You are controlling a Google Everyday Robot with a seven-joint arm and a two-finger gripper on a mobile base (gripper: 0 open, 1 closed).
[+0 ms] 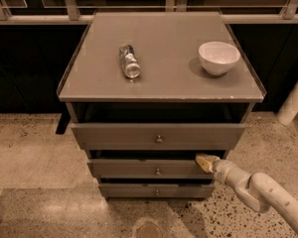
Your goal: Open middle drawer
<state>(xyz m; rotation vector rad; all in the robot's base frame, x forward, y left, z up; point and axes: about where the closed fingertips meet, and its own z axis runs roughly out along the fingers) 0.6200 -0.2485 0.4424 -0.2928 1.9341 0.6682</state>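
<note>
You are looking at the middle drawer (124, 168) of the grey table (164, 78), lying between the taller top drawer (119, 135) and the thinner bottom drawer (129, 190). Its long axis is running left to right, and its front, with the small knob (157, 171), is facing the camera. Your pincer (206, 162) is sitting at the drawer's upper right corner. You cannot tell whether it is open or closed.

Cream tool (206, 162) at top edge, right end, of flat grey middle drawer (139, 169), below front-right corner of grey table (169, 71); drawer slightly out.
</note>
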